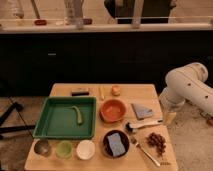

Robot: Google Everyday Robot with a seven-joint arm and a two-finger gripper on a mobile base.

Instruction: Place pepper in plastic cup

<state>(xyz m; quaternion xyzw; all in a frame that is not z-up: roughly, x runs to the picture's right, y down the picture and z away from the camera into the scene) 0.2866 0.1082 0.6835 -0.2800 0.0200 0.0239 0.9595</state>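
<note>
The slim green pepper (77, 114) lies inside the green tray (50, 125) on the left of the wooden table, towards the tray's right side. The pale green plastic cup (64, 149) stands at the table's front edge, between a metal cup (42, 147) and a white cup (85, 149). My white arm bends in from the right. The gripper (170, 118) hangs just off the table's right edge, far from both the pepper and the cup, and holds nothing that I can see.
An orange bowl (113, 110) stands mid-table, with a dark bowl holding a blue sponge (116, 143) in front of it. A grey cloth (142, 111), a utensil (142, 125), grapes (157, 141) and a fork (147, 152) lie right. A black item (80, 92), yellow stick (101, 92) and orange fruit (116, 90) lie at the back.
</note>
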